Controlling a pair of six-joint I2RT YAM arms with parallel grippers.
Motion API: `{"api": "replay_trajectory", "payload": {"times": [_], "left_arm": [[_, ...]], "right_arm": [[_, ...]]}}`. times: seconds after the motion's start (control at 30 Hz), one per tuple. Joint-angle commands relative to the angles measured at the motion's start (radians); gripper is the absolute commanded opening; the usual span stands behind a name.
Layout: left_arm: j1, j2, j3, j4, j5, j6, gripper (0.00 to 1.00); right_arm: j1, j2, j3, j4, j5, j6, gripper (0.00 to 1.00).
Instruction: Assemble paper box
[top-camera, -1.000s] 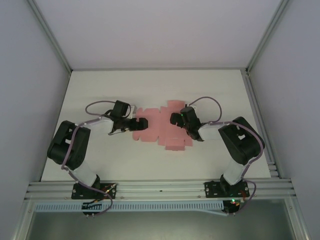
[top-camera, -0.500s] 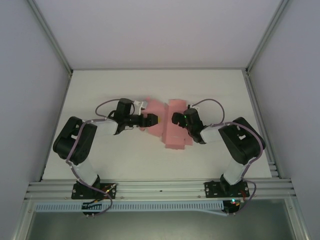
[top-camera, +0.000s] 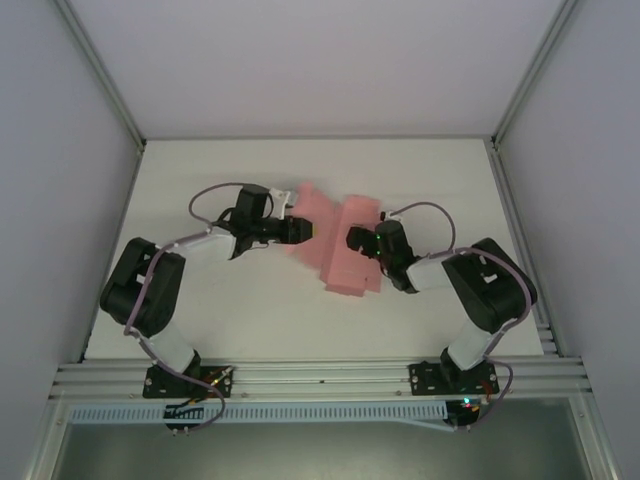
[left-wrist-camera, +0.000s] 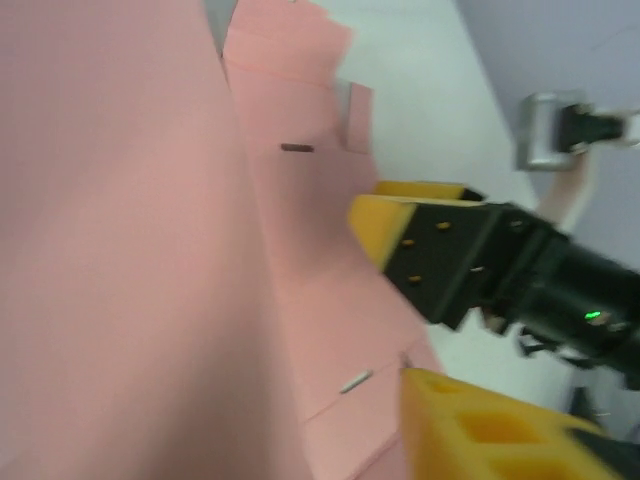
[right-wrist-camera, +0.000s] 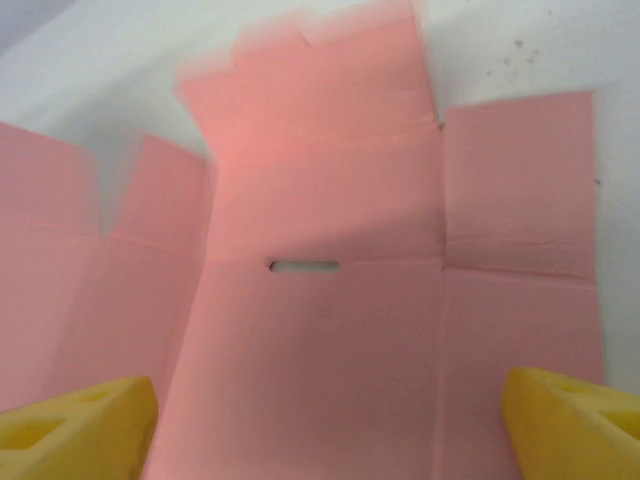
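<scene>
The paper box (top-camera: 350, 258) is a pink die-cut sheet lying mid-table, its left part raised off the surface. My left gripper (top-camera: 303, 230) is closing on that raised left panel; in the left wrist view the pink panel (left-wrist-camera: 120, 250) covers the left side and one yellow finger (left-wrist-camera: 480, 430) shows at the lower right. My right gripper (top-camera: 352, 240) hovers open over the sheet's flat middle. Its yellow fingers (right-wrist-camera: 80, 420) stand wide apart above the creased panel (right-wrist-camera: 320, 340) with a small slot (right-wrist-camera: 303, 266). The right gripper (left-wrist-camera: 385, 215) also appears beside the sheet in the left wrist view.
The white table (top-camera: 200, 180) is bounded by an aluminium frame (top-camera: 100, 75) and grey walls on the left, right and back. Both arms' cables (top-camera: 215, 190) loop above the wrists. A rail (top-camera: 320, 375) runs along the near edge.
The left gripper has swung up and toward the back, lifting and folding the sheet's left part over toward the middle. The right gripper has shifted slightly right and nearer, staying open.
</scene>
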Motion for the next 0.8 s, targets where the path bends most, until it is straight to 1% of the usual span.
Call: {"api": "replay_trajectory", "payload": {"times": [0.0,0.07,0.2,0.33,0.43,0.53,0.63,0.7,0.77], "left_arm": [[-0.007,-0.06,0.025,-0.153,-0.121,0.105,0.15],[-0.007,-0.088,0.03,-0.15,-0.122,0.118,0.01],[-0.007,-0.169,0.019,-0.086,-0.086,0.136,0.0],[-0.007,-0.292,-0.008,0.023,-0.009,0.114,0.0],[-0.007,-0.388,-0.025,0.126,0.072,0.076,0.0],[-0.007,-0.464,-0.018,0.172,0.11,0.059,0.0],[-0.007,-0.521,-0.01,0.202,0.153,0.033,0.0],[-0.007,-0.555,-0.013,0.243,0.186,-0.005,0.0],[-0.008,-0.589,-0.024,0.287,0.197,-0.038,0.0]], "right_arm": [[-0.009,-0.044,-0.05,-0.295,-0.004,0.023,0.91],[-0.011,-0.126,-0.028,-0.374,0.017,0.002,0.92],[-0.024,-0.328,-0.012,-0.488,0.043,-0.034,0.96],[-0.082,-0.565,-0.021,-0.587,0.002,-0.066,1.0],[-0.148,-0.724,-0.05,-0.577,-0.126,-0.119,1.0],[-0.22,-0.84,-0.062,-0.551,-0.287,-0.142,1.0],[-0.271,-0.893,-0.084,-0.462,-0.47,-0.147,1.0],[-0.302,-0.896,-0.089,-0.393,-0.571,-0.122,1.0],[-0.328,-0.888,-0.09,-0.317,-0.657,-0.096,0.97]]}}
